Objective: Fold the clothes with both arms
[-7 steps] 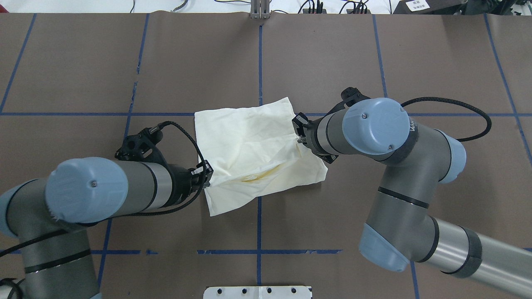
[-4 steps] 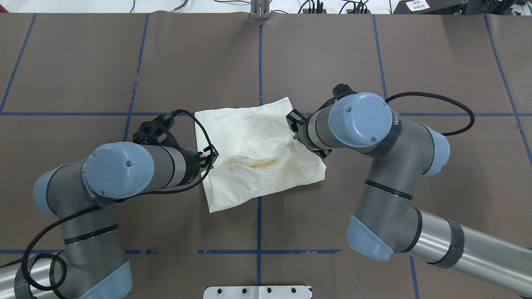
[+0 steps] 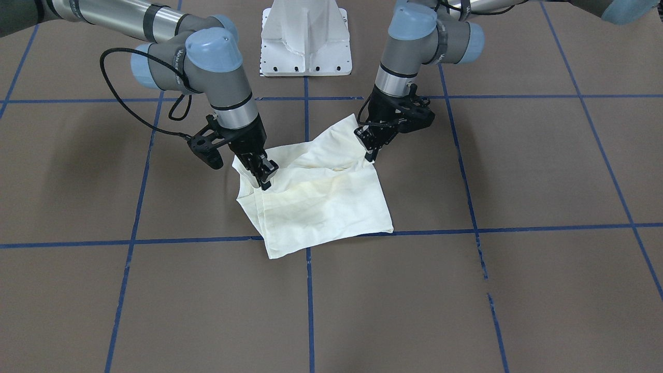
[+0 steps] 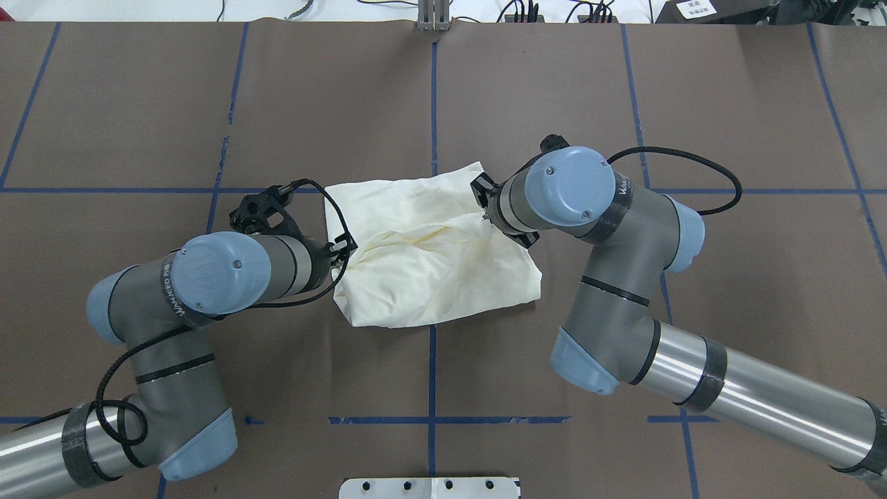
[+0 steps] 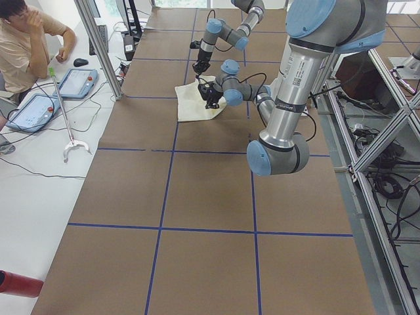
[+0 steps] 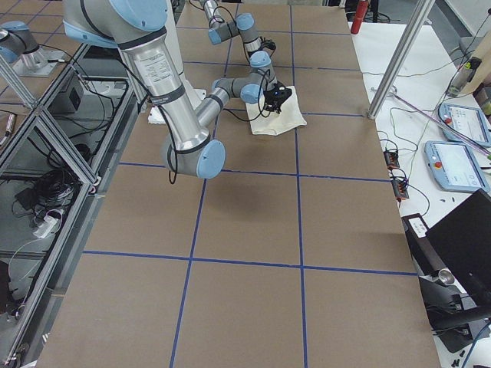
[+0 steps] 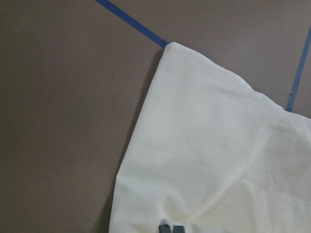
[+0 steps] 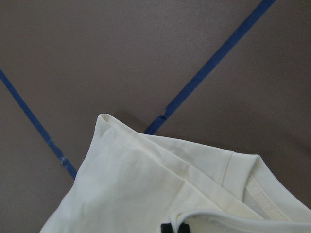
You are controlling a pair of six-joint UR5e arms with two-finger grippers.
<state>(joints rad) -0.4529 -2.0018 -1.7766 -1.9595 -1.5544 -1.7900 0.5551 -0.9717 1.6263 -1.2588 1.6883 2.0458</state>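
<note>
1. Overhead exterior view puts the cream T-shirt (image 4: 443,277) mid-tabletop, straddling the centre blue tape line (image 4: 432,378). It is already doubled into a rough rectangle, plain side up, with no print showing.
2. Its robot-side portion is raised and puckered while the far portion lies flat. I read this as mid-fold, with the lifted layer meant to go over the flat one.
3. My left end effector (image 4: 344,248) is clamped on the shirt's left edge; the wrist view shows its fingertips together with cloth bunched at them.
4. My right end effector (image 4: 486,208) is pinched on a hemmed edge at the opposite side. I judge the paired grips keep the layer spread rather than sagging.
5. My left arm (image 4: 208,277) and right arm (image 4: 610,298) bend inward over the brown tabletop (image 4: 138,104).
</note>
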